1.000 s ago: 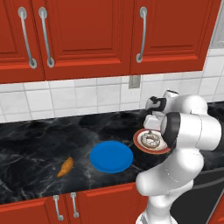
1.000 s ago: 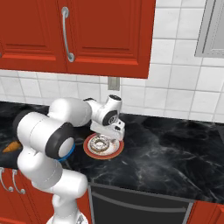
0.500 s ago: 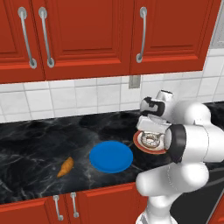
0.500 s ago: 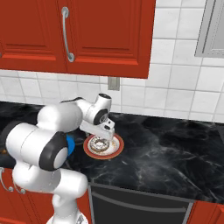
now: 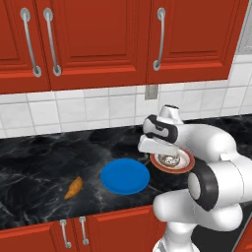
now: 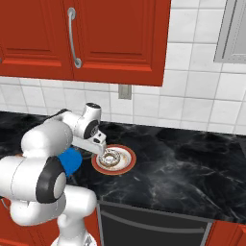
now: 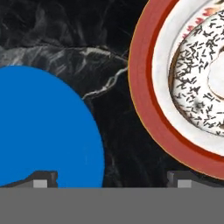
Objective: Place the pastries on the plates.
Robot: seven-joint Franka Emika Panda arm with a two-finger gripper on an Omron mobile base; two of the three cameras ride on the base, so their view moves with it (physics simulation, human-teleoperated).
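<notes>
The white-iced donut with dark sprinkles (image 5: 169, 158) (image 6: 111, 157) (image 7: 199, 83) lies on the white-centred plate with the red-brown rim (image 5: 186, 165) (image 6: 126, 163) (image 7: 146, 109). The plain blue plate (image 5: 125, 175) (image 6: 72, 160) (image 7: 43, 127) sits just left of it, bare. Further left on the counter rests the golden croissant (image 5: 74, 187). My gripper (image 5: 147, 150) (image 6: 97, 148) (image 7: 113, 178) hangs open and holds nothing. It is low over the black counter, in the gap between the two plates. Its fingertips (image 7: 43, 177) stand wide apart.
The black marble counter (image 5: 34, 162) runs left and right below a white tiled wall with an outlet (image 5: 151, 91). Red cabinets with metal handles (image 5: 158, 37) hang overhead. An oven front (image 6: 149, 226) sits below the counter on the right.
My hand has swung left, from above the donut on the red-rimmed plate to over the gap beside the blue plate. Donut, plates and croissant have stayed put.
</notes>
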